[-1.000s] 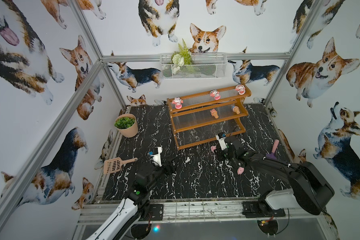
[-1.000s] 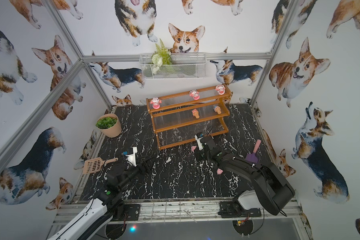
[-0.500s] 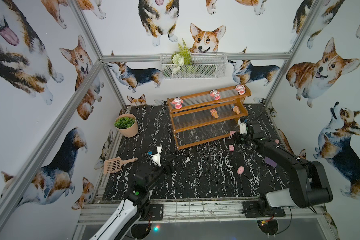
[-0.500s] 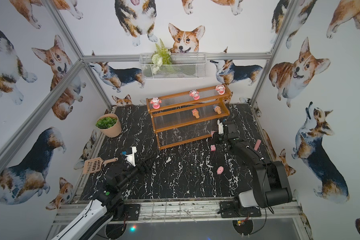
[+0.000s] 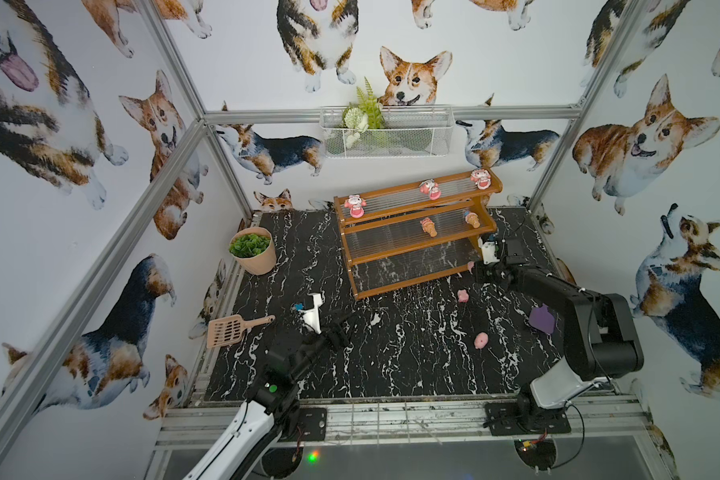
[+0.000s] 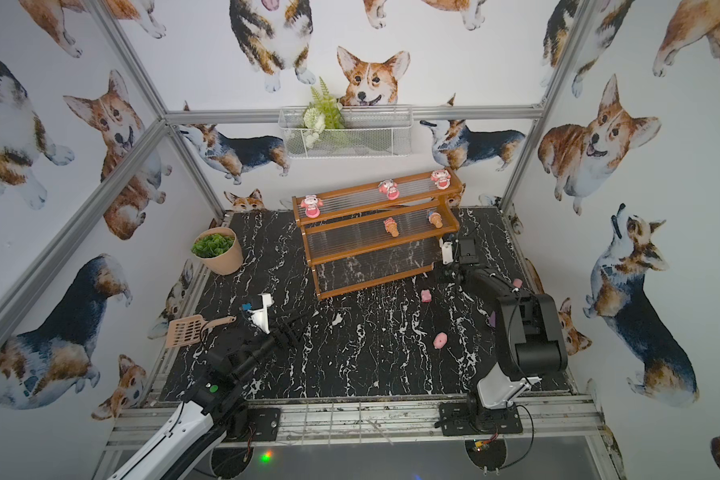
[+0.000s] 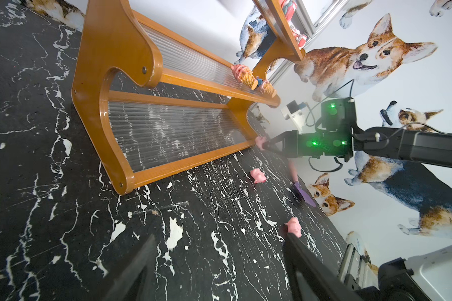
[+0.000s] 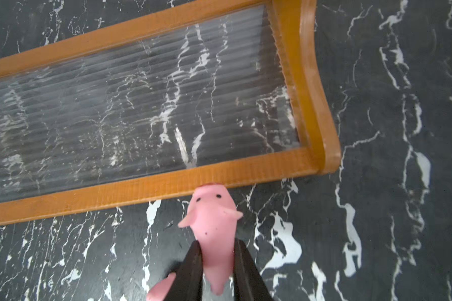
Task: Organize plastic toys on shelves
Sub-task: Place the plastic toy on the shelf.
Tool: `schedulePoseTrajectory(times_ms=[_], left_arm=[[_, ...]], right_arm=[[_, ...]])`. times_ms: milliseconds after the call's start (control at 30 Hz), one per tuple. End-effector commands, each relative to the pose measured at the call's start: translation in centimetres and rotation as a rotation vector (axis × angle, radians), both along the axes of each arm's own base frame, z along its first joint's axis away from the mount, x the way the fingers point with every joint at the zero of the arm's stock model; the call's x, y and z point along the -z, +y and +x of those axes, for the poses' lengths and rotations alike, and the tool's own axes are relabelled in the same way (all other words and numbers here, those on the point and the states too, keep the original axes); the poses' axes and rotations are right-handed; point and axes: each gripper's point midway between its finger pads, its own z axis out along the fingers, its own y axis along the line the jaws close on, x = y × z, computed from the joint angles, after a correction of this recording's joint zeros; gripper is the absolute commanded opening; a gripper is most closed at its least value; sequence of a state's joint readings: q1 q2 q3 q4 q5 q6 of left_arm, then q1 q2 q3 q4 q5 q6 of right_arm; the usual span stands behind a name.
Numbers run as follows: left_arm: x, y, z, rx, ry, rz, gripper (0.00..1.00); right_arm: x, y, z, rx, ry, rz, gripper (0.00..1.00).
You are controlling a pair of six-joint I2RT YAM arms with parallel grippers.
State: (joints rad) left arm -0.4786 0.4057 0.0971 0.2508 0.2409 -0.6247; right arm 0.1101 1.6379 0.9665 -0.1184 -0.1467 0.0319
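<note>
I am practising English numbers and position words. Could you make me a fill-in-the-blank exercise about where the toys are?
1. The rack holds ___ doll figurines on its top tier.
2. Both ice-cream cones lie on the ___ tier.
3. One pink pig is held by the ___ gripper.
4. ___ other pink pigs lie on the table.
Missing words: three, middle, right, two.

In both top views the shelves stand right of centre on the table, below the wire basket. Three dolls stand on the top tier, and two cones lie on the middle one. A pig, in the right gripper, hangs at the bottom tier's right end; two more pigs lie on the table below it. A plant pot stands left of the shelves, with a slotted scoop below that.
</note>
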Motion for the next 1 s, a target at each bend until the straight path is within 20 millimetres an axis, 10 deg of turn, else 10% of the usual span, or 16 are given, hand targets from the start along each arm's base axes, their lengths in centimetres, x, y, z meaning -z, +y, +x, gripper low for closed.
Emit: schedulePoseTrajectory(times_ms=[0,967], left_arm=[[-0.2,0.0,-0.2,0.007,-0.01,-0.004,0.8],[-0.1,0.2,-0.1,-0.003,-0.013,0.004,0.8]], right_arm=[[-0.7,0.8,0.9,-0.053,-0.008,0.013,0.24],[0.2,3.2,2.6,-0.19,-0.073,-0.243,0.26]])
